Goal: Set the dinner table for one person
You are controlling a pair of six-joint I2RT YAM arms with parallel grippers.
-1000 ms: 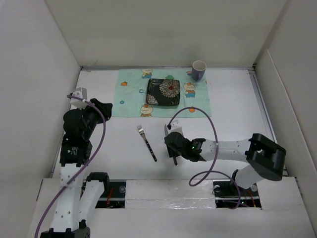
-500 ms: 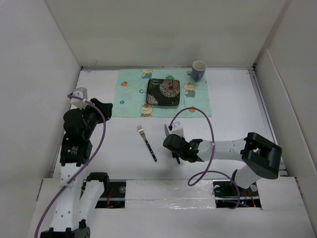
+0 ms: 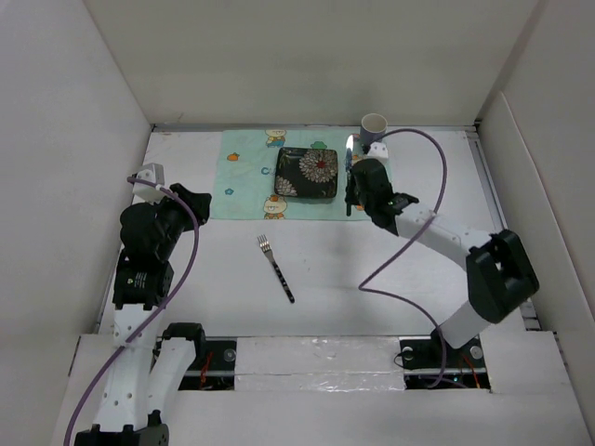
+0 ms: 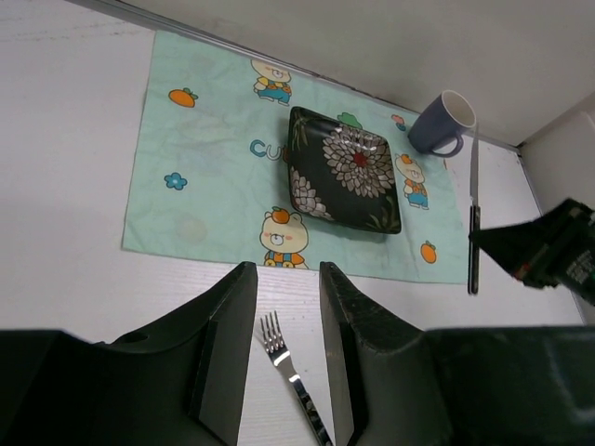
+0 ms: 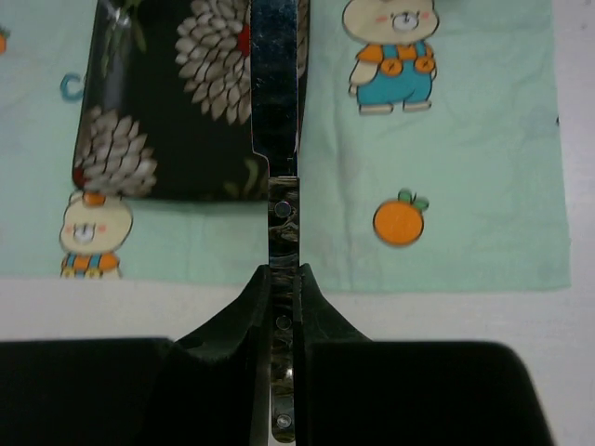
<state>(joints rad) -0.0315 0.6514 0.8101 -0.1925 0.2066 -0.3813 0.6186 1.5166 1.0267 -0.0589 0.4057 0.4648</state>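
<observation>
Two utensils. Left of the plate (image 3: 307, 173), the left gripper (image 4: 284, 275) holds its fingers apart, empty. The fork (image 3: 275, 268) lies on the tabletop (image 3: 204, 269) near-left of the plate: stiff, thin, likely slippery, best pinched mid-handle. Right of the plate, the right gripper (image 5: 283, 279) clamps the knife (image 5: 275, 139) by its handle.

- The strip of cloth (image 3: 246, 186) between the plate (image 3: 307, 173) and the mug (image 3: 373, 131) is taken up by the knife (image 5: 276, 111) and the right gripper (image 5: 281, 283) clamped on its handle.
- The right arm (image 3: 437, 232) and its purple cable (image 3: 442, 177) cross the right side of the table (image 3: 214, 279).
- The cloth left of the plate lies bare.
- The near half of the table is bare apart from a fork (image 3: 276, 268), slantwise in the middle.
- White panels (image 3: 307, 65) wall the left, far and right edges; the mug stands close to the far one.
- The left gripper (image 4: 286, 274), jaws apart, hangs by the cloth's left edge.
</observation>
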